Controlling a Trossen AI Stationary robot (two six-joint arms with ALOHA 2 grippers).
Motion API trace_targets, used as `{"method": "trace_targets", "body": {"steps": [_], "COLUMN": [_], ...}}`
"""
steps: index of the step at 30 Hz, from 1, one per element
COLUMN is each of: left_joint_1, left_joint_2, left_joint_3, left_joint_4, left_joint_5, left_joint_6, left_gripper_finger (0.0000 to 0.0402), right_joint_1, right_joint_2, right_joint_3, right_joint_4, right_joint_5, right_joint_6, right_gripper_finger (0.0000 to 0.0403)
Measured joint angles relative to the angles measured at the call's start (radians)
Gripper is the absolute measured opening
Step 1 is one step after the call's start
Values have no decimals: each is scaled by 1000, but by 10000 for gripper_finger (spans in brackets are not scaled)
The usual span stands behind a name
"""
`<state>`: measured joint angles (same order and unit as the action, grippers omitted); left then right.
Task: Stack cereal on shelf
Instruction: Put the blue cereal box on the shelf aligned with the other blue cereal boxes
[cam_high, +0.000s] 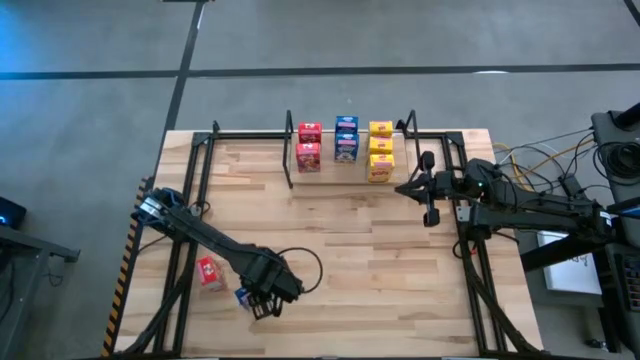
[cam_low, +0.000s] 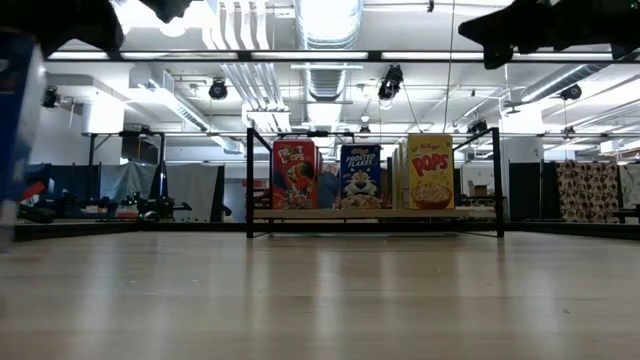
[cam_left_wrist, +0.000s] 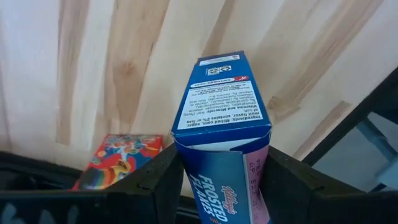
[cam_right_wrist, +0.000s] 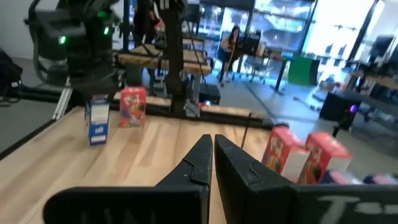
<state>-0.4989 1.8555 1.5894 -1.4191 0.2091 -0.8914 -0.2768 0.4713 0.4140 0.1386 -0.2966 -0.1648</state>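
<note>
From above, the left gripper (cam_high: 262, 303) is hovering at the table's (cam_high: 350, 250) near-left part, its jaws pinching a blue cereal box (cam_high: 244, 296); a red box (cam_high: 209, 272) is standing just beside them. The right gripper (cam_high: 431, 187) is waiting beside the shelf (cam_high: 300, 190), jaws pressed together.

At table level, boxes reading Froot Loops (cam_low: 294, 174), Frosted Flakes (cam_low: 360, 176) and Pops (cam_low: 430, 171) are standing upright on the shelf, nothing blocking them.

At the left wrist, the Frosted Flakes box is standing between the jaws, its long axis upright, ingredient panel on top.

At the right wrist, the jaws are touching; the blue box (cam_right_wrist: 97, 120) is standing upright well beyond them.
</note>
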Motion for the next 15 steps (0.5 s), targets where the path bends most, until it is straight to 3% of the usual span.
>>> {"method": "trace_targets", "body": {"steps": [4, 7, 15], "left_joint_1": [44, 78, 189], "left_joint_2": [-20, -22, 24], "left_joint_3": [13, 68, 366], "left_joint_4": [-1, 5, 31], "left_joint_5": [-11, -84, -399], "left_joint_6": [88, 196, 589], "left_gripper_finger": [169, 169, 169], "right_joint_1": [0, 0, 19], "right_joint_2": [-3, -13, -55], "right_joint_3": [-1, -2, -2], "right_joint_4": [-49, -79, -183], "right_joint_5": [0, -1, -3], "right_joint_6": [18, 36, 99], "right_gripper_finger": [9, 9, 9]}}
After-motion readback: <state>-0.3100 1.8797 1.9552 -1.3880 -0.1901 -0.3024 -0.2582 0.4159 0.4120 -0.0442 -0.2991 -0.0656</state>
